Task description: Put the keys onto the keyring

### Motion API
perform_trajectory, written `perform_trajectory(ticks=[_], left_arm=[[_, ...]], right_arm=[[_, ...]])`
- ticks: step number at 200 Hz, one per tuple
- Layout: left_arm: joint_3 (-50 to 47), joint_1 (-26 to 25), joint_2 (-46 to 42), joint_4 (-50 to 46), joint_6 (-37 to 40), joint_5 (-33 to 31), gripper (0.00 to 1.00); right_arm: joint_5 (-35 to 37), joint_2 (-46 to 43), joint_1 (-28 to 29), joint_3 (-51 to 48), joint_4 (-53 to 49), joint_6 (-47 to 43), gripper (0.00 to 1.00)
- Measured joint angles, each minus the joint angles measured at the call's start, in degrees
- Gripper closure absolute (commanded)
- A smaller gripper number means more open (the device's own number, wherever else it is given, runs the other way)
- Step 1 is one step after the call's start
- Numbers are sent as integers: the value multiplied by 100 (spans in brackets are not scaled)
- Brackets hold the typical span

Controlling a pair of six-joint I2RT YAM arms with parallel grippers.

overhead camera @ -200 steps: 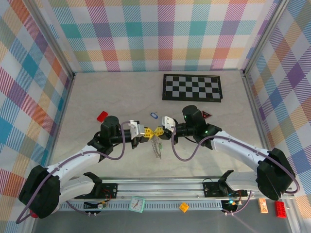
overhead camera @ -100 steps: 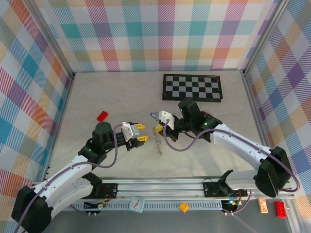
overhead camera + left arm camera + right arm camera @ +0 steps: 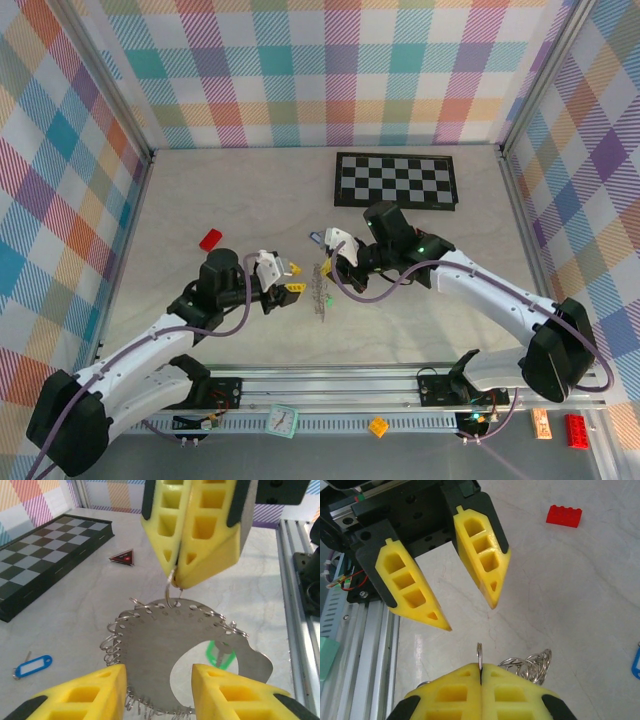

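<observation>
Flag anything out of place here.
The keyring dangles from the right gripper by one small loop. Both keys are off it: the green key lies on the table behind its opening, the blue key apart, nearer the chequered board.

chessboard (image 3: 395,180) is set at the far side of the table (image 3: 230,190), right of centre. toy brick (image 3: 210,240) is placed at mid-depth on the left, well apart from the rest. keyring (image 3: 150,645) is hung mid-table from the right gripper (image 3: 176,580), pinched by its top ring. left gripper (image 3: 157,680) is positioned to its left, with fingers open and pointing at it, stopped short of touching it. far key (image 3: 316,237) is laid just behind the right gripper, between it and the chessboard. near key (image 3: 220,654) is laid on the table beyond the keyring, seen through its opening from the left wrist. triangle piece (image 3: 123,557) is laid near the chessboard's near edge.
</observation>
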Motion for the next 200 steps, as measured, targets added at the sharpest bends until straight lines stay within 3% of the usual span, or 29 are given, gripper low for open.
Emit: perform_trajectory(ticks=[85, 200], left_arm=[[249, -2, 378, 111, -186, 380, 67], [457, -2, 463, -79, -192, 614, 72]], right_arm=[[-280, 501, 0, 837, -817, 393, 100], [-579, 723, 0, 1185, -1414, 531, 100]])
